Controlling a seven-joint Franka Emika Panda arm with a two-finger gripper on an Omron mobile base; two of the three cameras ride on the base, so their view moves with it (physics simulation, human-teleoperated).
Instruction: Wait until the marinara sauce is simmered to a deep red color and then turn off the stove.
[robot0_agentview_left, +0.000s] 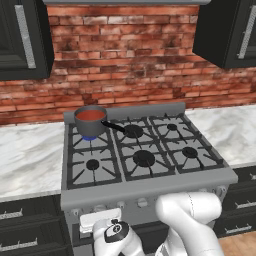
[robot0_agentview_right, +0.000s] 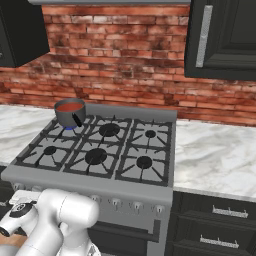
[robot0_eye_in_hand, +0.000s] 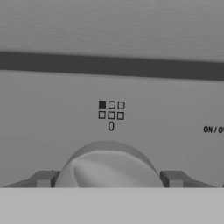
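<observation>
The stove (robot0_agentview_left: 145, 175) is set between white marble counters (robot0_agentview_left: 30, 155) below a red brick wall (robot0_agentview_left: 125, 55). On its back left burner sits a grey saucepan (robot0_agentview_left: 90, 121), its black handle pointing toward the middle back burner, with a blue flame just visible beneath it. The pan holds the marinara sauce (robot0_agentview_left: 90, 115), a smooth orange-red disc. At the stove's front edge, near the left end of the knob row, the gripper (robot0_eye_in_hand: 107, 179) has its jaws closed, one fingertip against each side of a round grey knob (robot0_eye_in_hand: 107, 168), holding it. Above the knob a six-square diagram marks the top left square.
</observation>
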